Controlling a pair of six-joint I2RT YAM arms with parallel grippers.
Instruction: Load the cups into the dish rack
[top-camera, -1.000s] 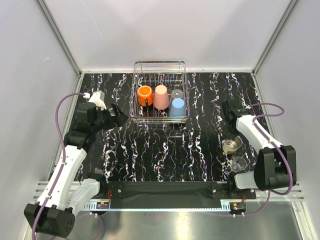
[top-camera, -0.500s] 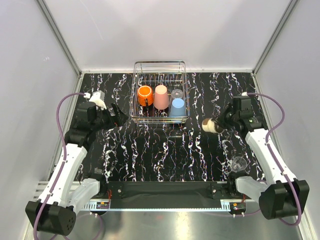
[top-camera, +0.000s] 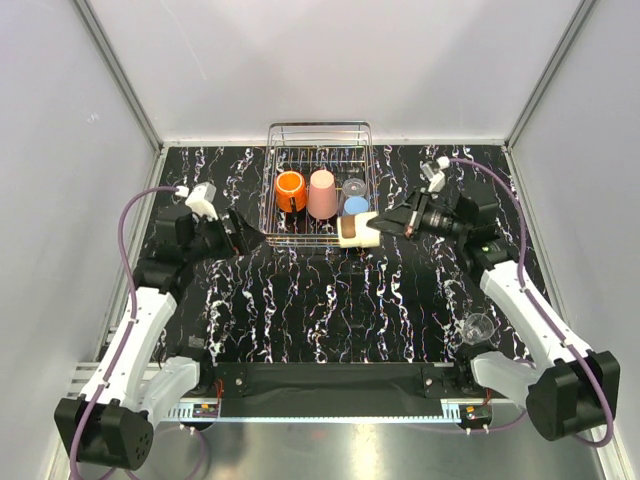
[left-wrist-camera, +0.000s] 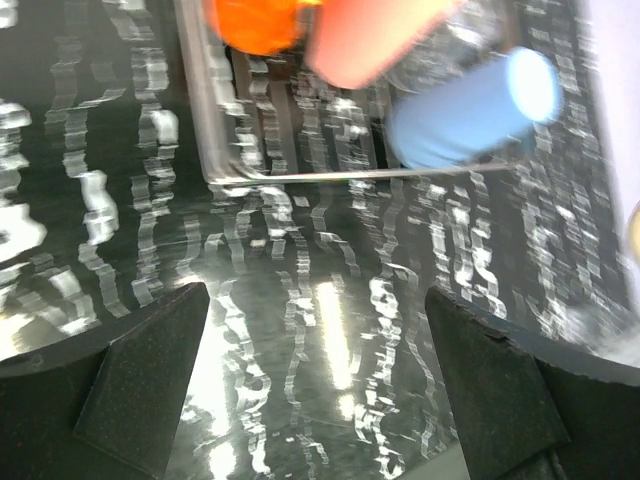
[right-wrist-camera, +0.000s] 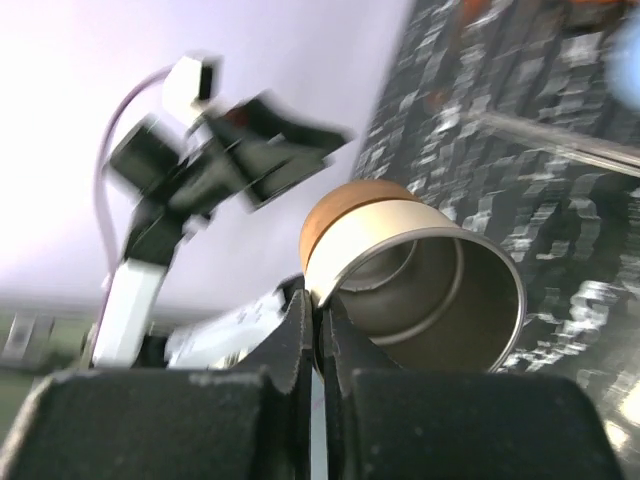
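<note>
The right tool pinches the beige cup by its rim, sideways ahead of it; the left tool is spread, facing the dish rack.

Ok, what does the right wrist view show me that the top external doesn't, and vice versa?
Right wrist only: the beige cup has a metallic inside, and the right gripper pinches its rim wall between shut fingers. Top external only: the whole dish rack with the orange mug, pink tumbler and a clear glass inside, plus a second clear glass on the black marbled table near the right arm's base. Both: the cup held sideways, the left arm opposite, the table.
</note>
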